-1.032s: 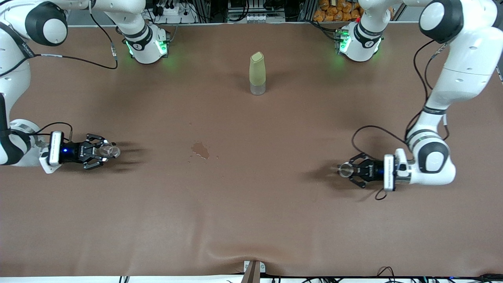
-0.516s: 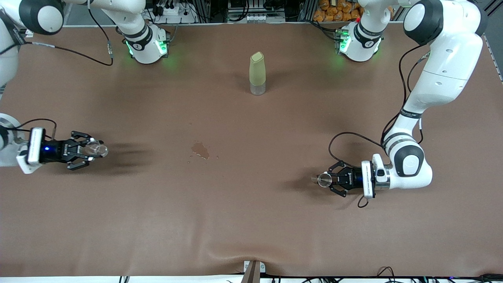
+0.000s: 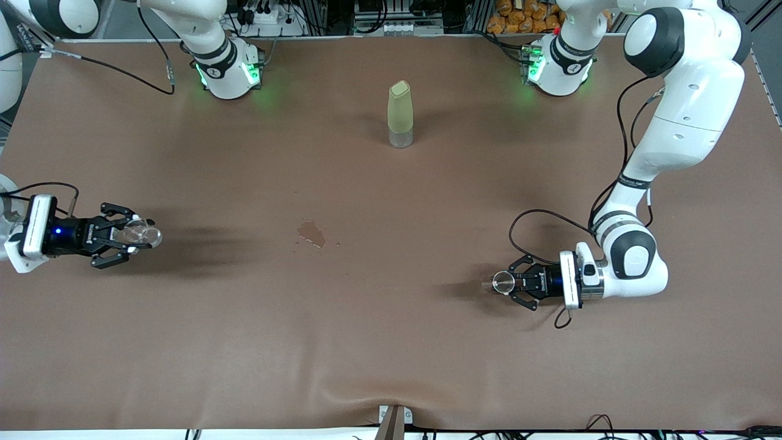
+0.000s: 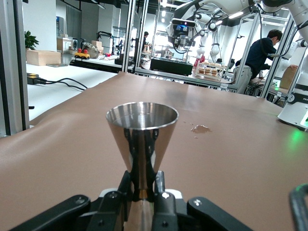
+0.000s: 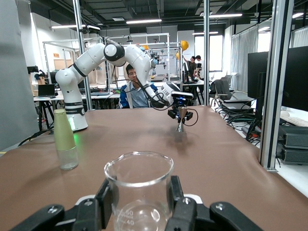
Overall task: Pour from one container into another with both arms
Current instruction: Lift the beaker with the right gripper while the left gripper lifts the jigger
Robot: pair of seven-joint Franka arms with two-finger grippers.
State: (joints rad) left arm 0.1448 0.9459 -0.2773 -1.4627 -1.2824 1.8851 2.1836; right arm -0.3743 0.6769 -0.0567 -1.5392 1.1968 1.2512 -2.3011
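Left gripper [image 3: 512,283] was clamped on a steel cone cup [image 4: 141,132] over the tabletop [image 3: 391,342] at its arm's end. Right gripper [image 3: 131,234] gripped a glass beaker [image 5: 139,185] at the right arm's end, well apart.

Robotics lab. Brown-covered desk [image 3: 391,342] carried two white arms bolted at one edge, bases lit green [image 3: 229,73]. Wrist views showed a large open hall: aluminium-profile frames [image 5: 273,82], strip ceiling lights [image 5: 144,21], more white robot arms on other benches [image 5: 103,55], monitors [image 5: 296,72], loose cables and power strips. People sat or stood working at neighbouring stations [image 4: 260,53]. Cardboard box [image 4: 43,57] and potted plant [image 4: 30,40] stood along one wall
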